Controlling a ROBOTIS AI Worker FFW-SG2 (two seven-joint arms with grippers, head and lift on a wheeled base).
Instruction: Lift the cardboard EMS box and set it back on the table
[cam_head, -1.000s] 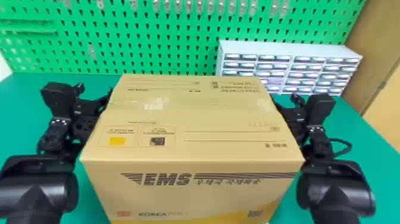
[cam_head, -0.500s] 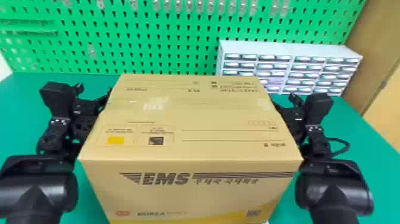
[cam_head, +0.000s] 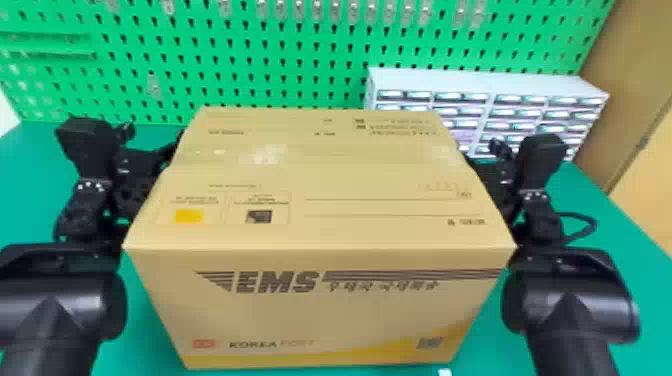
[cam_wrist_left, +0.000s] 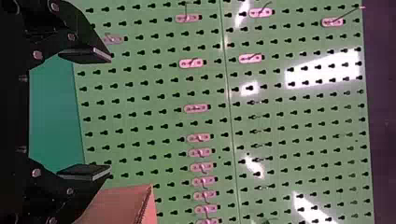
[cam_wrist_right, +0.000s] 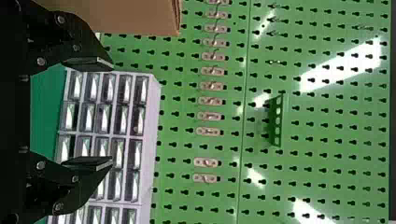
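Observation:
The cardboard EMS box (cam_head: 320, 200) stands upright between the two arms in the head view, its printed front toward me. Against its left side is my left gripper (cam_head: 145, 170), partly hidden by the box. My right gripper (cam_head: 490, 175) is at the opposite side, also partly behind the box's edge. In the left wrist view the left gripper (cam_wrist_left: 86, 114) is open with nothing between its fingers, the box (cam_wrist_left: 123, 205) beside one finger. The right gripper (cam_wrist_right: 88, 113) is likewise open in the right wrist view, with the box (cam_wrist_right: 135, 16) alongside.
The green table (cam_head: 30, 200) extends on both sides of the box. Behind it rises a green pegboard (cam_head: 250, 60) with hooks. A pale drawer cabinet (cam_head: 490, 82) stands at the back right. A black cable (cam_head: 585, 220) loops beside the right arm.
The box has shifted slightly upward in the head view, and both arms have moved a little with it.

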